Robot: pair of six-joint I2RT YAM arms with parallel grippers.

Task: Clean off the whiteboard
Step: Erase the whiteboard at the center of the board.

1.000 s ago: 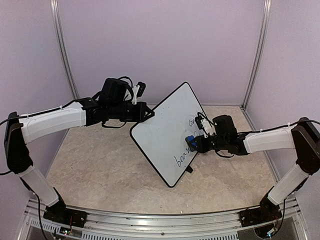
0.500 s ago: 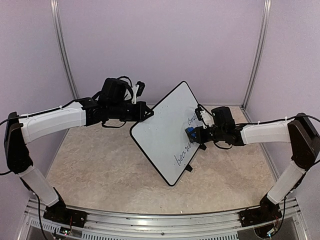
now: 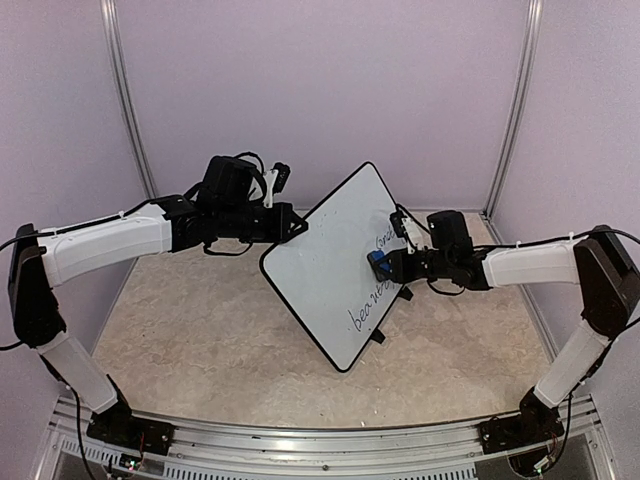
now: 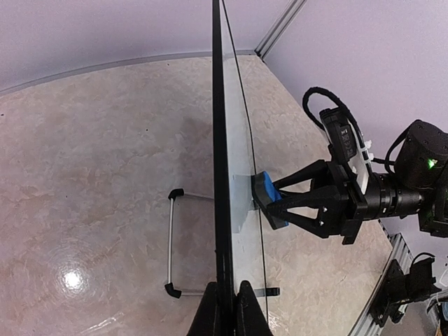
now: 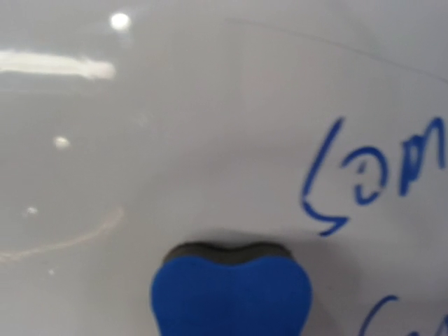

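Lilac walls on three sides, beige marbled counter (image 3: 200,340) below. Whiteboard (image 3: 320,270) is at mid-counter between the two arms, upright on edge and turned at an angle, so that it only looks like a diamond in the overhead view. Two small black clip feet (image 3: 377,337) sit on its lower edge. From the left wrist view the board is seen edge-on as a thin black line, with a wire stand (image 4: 171,245) on its back side reaching down toward the counter. Left end effector (image 3: 298,226) is clamped tight on the board's upper left rim, fingers pinched on either side of the black edge. Right end effector (image 3: 385,268) is closed around a blue eraser (image 3: 377,264) and holds it flat against the writing face, in the right half of the board. Blue handwriting (image 3: 366,304) runs along that right side; in the overhead view the eraser sits between an upper word and a lower, longer word. In the right wrist view the eraser's dark felt face meets the white surface, with blue letters just to its right. Upper left part of that view shows plain glossy white with lamp reflections.
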